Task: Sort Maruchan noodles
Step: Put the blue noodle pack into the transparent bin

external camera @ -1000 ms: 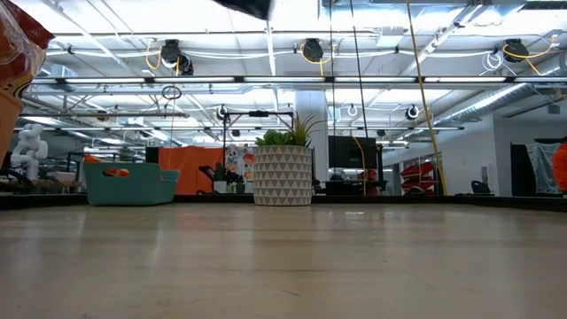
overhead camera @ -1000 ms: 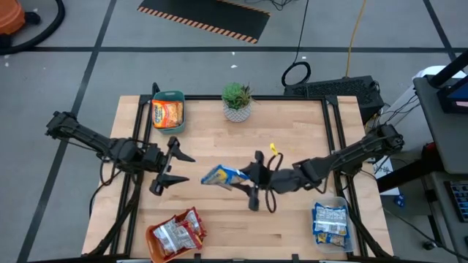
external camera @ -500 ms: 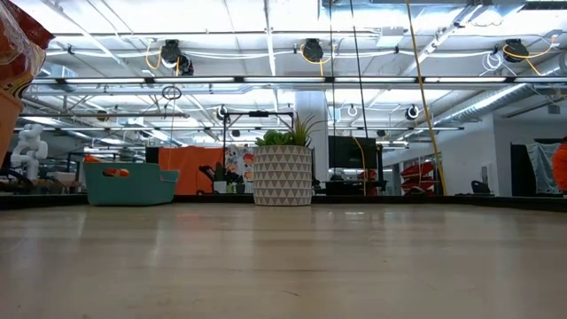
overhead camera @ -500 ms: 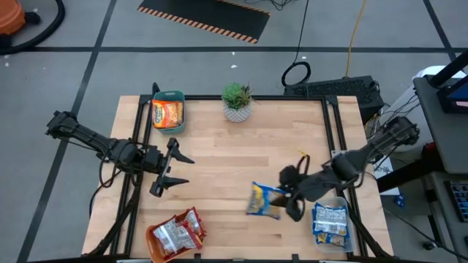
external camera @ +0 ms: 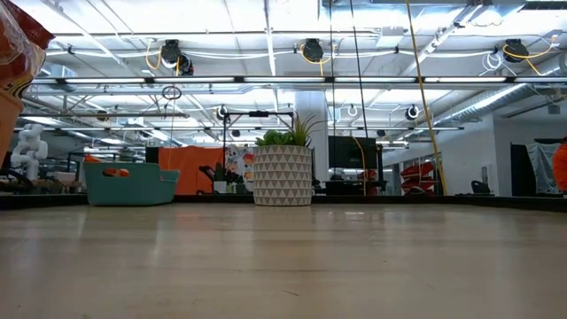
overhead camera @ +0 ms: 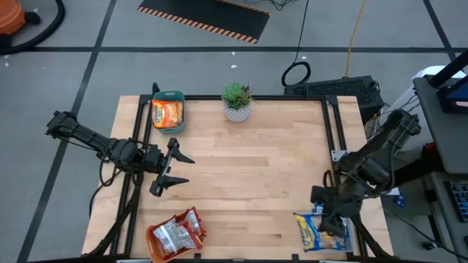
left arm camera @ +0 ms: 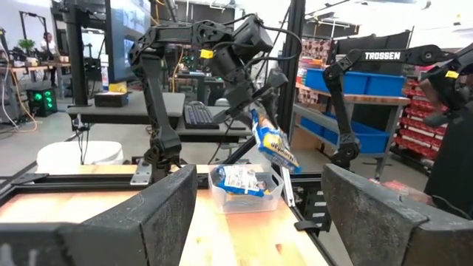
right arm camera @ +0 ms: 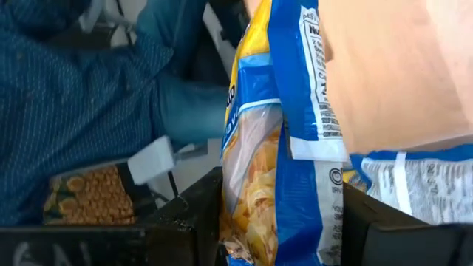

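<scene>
My right gripper is shut on a blue-and-yellow noodle packet above the clear bin at the table's near right corner. That bin has another blue packet in it. The left wrist view shows the held packet hanging over the bin. Orange packets lie in the teal bin at the far left. Silver-red packets fill the orange bin at the near left. My left gripper waits open over the table's left side. My right gripper pinches the blue-and-yellow packet between its two fingers at one end. It comes at the packet from above, slanting. The packet is lifted clear and hangs tilted below the fingers, its free end over the clear bin.
A small potted plant stands at the middle of the table's far edge; the low view shows its pot and the teal bin. Bare wood spans the table's middle. Black frame rails run along the sides.
My right gripper has carried the blue-and-yellow packet from the table's middle toward the right and near edges, turning as it went. It now holds the packet over the clear bin. The packet has stayed lifted clear throughout.
</scene>
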Controlling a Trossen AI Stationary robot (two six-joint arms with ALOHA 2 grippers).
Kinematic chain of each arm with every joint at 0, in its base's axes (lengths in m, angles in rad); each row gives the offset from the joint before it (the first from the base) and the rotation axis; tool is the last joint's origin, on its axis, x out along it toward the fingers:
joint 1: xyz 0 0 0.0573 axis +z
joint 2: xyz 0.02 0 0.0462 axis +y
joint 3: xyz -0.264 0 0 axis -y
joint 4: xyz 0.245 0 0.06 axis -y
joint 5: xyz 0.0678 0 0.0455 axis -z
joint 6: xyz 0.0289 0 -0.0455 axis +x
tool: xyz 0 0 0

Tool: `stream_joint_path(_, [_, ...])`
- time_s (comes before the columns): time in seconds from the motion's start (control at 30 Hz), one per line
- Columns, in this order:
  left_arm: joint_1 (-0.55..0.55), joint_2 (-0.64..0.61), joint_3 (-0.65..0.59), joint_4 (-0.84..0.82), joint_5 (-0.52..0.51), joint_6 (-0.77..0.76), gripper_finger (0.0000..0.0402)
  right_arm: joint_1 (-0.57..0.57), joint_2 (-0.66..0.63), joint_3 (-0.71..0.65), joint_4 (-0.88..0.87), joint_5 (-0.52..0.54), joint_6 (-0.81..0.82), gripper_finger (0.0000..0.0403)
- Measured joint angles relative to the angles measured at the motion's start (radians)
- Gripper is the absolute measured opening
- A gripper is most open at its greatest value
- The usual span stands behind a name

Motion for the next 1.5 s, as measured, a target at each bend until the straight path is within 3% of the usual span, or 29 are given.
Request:
stream_joint_path(1.0, [0.0, 0.0, 0.0, -0.005, 0.0, 0.003, 0.0292, 0.185, 0.001, -0.001, -0.164, 0.085, 0.043, 0.016])
stream_joint_path(1.5, [0.0, 0.0, 0.0, -0.005, 0.0, -0.001, 0.0292, 0.261, 0.002, -0.183, -0.123, 0.028, 0.266, 0.016])
